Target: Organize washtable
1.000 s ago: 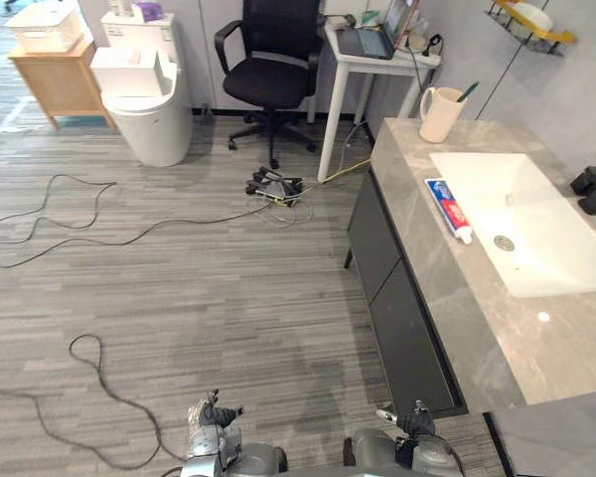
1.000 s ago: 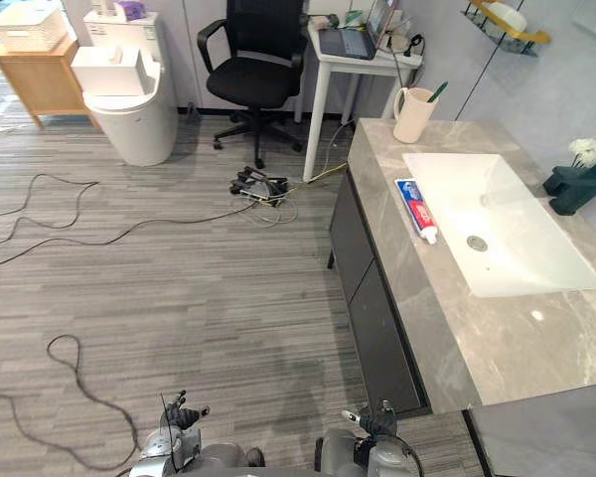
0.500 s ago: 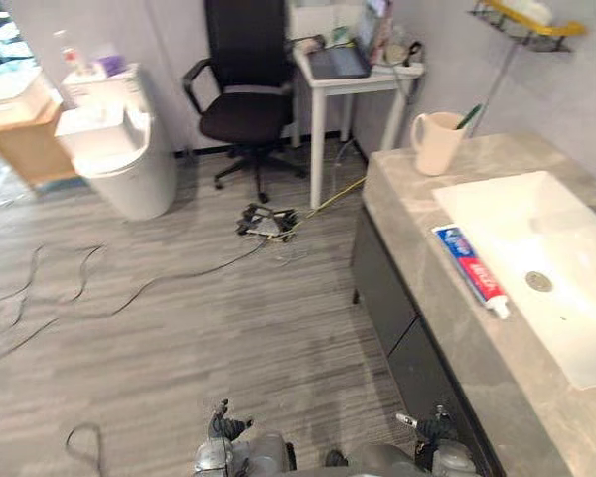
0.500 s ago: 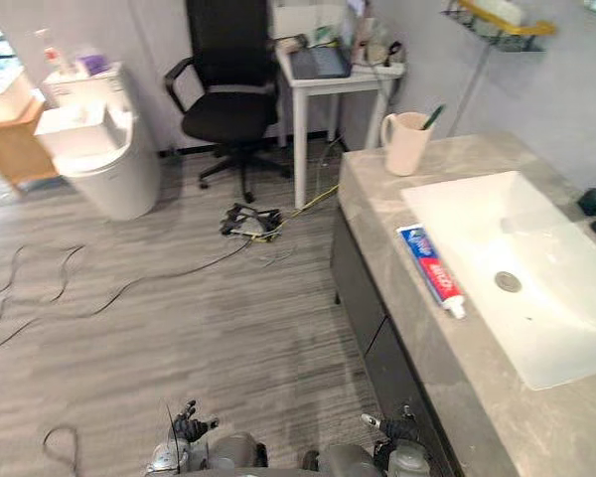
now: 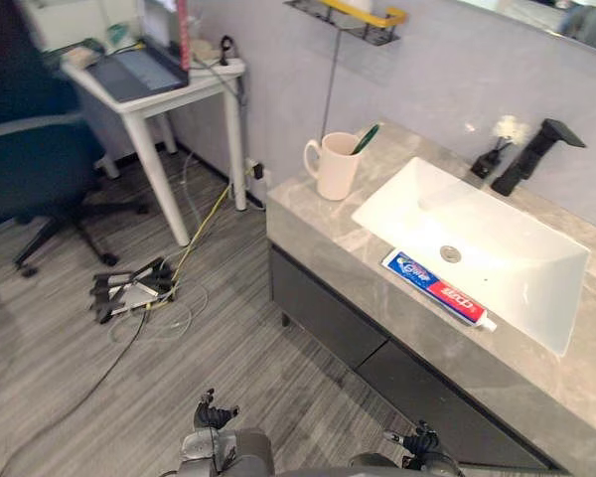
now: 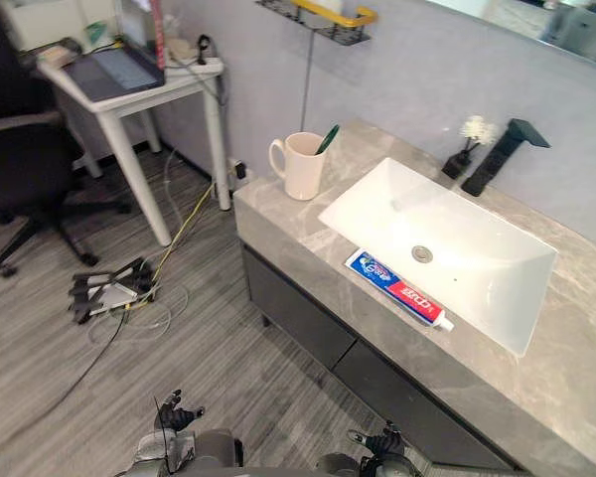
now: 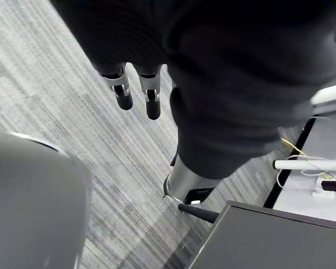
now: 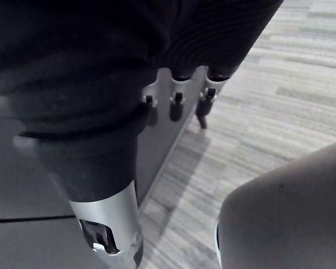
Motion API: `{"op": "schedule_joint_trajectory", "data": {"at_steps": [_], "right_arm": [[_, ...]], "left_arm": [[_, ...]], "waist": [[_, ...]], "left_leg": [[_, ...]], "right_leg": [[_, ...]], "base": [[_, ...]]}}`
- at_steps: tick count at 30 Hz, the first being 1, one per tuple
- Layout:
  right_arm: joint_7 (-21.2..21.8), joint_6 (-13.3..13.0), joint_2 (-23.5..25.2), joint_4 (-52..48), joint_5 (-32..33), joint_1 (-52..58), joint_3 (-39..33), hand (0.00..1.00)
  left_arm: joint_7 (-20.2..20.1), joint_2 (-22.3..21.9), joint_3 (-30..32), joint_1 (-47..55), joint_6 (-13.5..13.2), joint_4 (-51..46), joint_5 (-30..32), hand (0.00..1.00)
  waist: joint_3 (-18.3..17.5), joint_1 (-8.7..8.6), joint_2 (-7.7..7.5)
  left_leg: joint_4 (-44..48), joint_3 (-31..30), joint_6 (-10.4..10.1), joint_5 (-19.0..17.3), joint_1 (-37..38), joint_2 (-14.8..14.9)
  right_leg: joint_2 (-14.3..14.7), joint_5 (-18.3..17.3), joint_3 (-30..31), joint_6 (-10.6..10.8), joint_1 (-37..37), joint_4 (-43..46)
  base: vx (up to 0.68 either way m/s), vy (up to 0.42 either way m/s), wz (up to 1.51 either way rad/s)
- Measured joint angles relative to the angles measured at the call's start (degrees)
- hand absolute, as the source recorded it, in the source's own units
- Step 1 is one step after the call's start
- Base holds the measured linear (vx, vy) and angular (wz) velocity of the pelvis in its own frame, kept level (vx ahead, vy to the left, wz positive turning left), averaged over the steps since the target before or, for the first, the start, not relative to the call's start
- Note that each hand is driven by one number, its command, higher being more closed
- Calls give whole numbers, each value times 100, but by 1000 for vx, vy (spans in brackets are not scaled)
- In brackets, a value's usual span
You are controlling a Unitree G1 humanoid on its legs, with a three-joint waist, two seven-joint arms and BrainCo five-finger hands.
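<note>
Facing a grey counter (image 5: 313,224) with a white sink (image 5: 497,238) sunk in. Low over the floor, well apart from it: left hand (image 7: 152,101) and right hand (image 8: 176,105), fingers hanging straight, empty. At the counter's left end, a mug (image 5: 335,167). On the counter along the sink's front rim, toothpaste (image 5: 437,290), lying flat. In the mug, a toothbrush (image 5: 367,138).

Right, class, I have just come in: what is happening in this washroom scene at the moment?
The humanoid robot stands near the grey washtable but handles nothing yet. Its left hand and right hand hang open and empty, low above the floor. A toothpaste tube lies on the counter along the white sink's front edge; a cream mug holding a green toothbrush stands beside the sink. A black faucet stands behind it.
</note>
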Motion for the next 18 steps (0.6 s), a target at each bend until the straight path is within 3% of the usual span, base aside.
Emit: {"op": "schedule_joint_trajectory", "data": {"at_steps": [5, 6, 7, 8, 11, 13, 15, 16, 18], "right_arm": [[-8, 1, -134, 128, -73, -128, 319, 0], [-6, -5, -135, 111, -75, -124, 321, 0], [-9, -20, -129, 106, -72, -115, 313, 0], [-2, -27, -134, 101, -73, -135, 308, 0], [-4, -35, -219, 112, -100, -145, 201, 0], [-12, -30, -270, 112, -100, -140, 188, 0], [-32, -14, -343, 111, -94, -135, 194, 0], [-37, -9, -342, 117, -64, -137, 217, 0], [-30, 16, -334, 170, -40, -135, 209, 0]], "left_arm": [[-19, -3, 83, -112, 56, 187, -13, 0], [-20, -2, 70, -127, 64, 194, -12, 0], [-16, 3, -2, -127, 76, 193, -11, 0], [-14, -36, -81, -133, 88, 196, -7, 0], [-20, -186, -140, -77, 98, 163, 4, 0], [-25, -214, -136, -78, 100, 119, 6, 0], [-24, -252, -123, 42, 93, 15, -9, 0], [-16, -239, -136, 103, 57, -79, 31, 0], [-14, -281, -137, 109, 43, -153, 85, 0]], "waist": [[-7, -11, 19], [-7, -19, 18], [-13, -29, 7], [-19, -148, 71], [-101, -170, 286], [-64, -175, 349], [-28, -134, 499], [-37, -111, 472], [-36, -22, 428]], "left_leg": [[-672, 952, 14, 26, 679, 194], [-696, 1010, 3, 31, 679, 198], [-730, 1130, -38, 36, 677, 169], [-723, 1090, -95, 18, 700, 176], [-456, 934, -197, 55, 707, 302], [601, 510, -193, 61, 302, 601], [2043, -119, -230, 395, -169, 872], [2552, -431, -252, 481, -348, 865], [2583, -575, -274, 440, -486, 764]], "right_leg": [[-195, 49, -2058, -84, -280, -718], [-196, 111, -2244, -179, -333, -844], [-194, 352, -2462, -422, -391, -1152], [-167, 579, -2441, -314, -361, -1189], [-14, 433, -2448, -364, -215, -1248], [128, 379, -2468, -411, 4, -1327], [419, 285, -2373, -543, 351, -1418], [458, 185, -2221, -612, 488, -1448], [468, 173, -1894, -606, 578, -1509]], "base": [[49, 93, -101], [38, -69, -79], [88, -152, -30], [104, -166, -13], [148, -165, 0], [142, -151, -7], [166, -113, -41], [142, -33, -72], [172, 11, -84]]}}
